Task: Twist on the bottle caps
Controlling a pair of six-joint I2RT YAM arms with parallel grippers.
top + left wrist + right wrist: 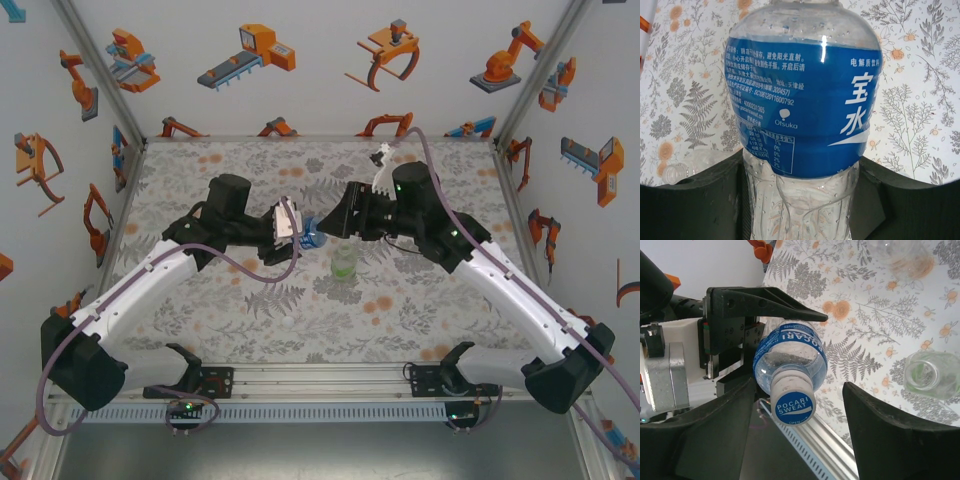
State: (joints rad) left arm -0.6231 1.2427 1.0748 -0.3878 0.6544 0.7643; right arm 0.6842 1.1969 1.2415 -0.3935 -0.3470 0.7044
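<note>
The left arm reaches in from the near-left corner of the flower-print table (200, 180), and the left gripper (293, 231) is clamped tight around the lower body of the blue-label bottle (313, 238). It holds the bottle on its side at the middle of the table, neck pointing toward the other arm. The left wrist view shows the dark fingers (695, 205) pressed against the clear plastic just below the blue wrap. A clear bottle (677, 172) lies on the cloth to the left of them, its threaded neck bare. Near the front rail a tiny white round piece (287, 322) rests on the cloth; it is too small to say whether it is a loose cap. On the held bottle's neck sits a bottle cap (792, 405), white-sided with a blue printed top. The right gripper (335, 227) faces it head-on with its jaws parted. One finger (715, 440) stands on each side of the cap, with a gap showing on both sides and nothing in its grasp. Just beside the two grippers, toward the near edge, the green-tinted bottle (344, 264) stands upright on the cloth, its mouth open and uncapped.
</note>
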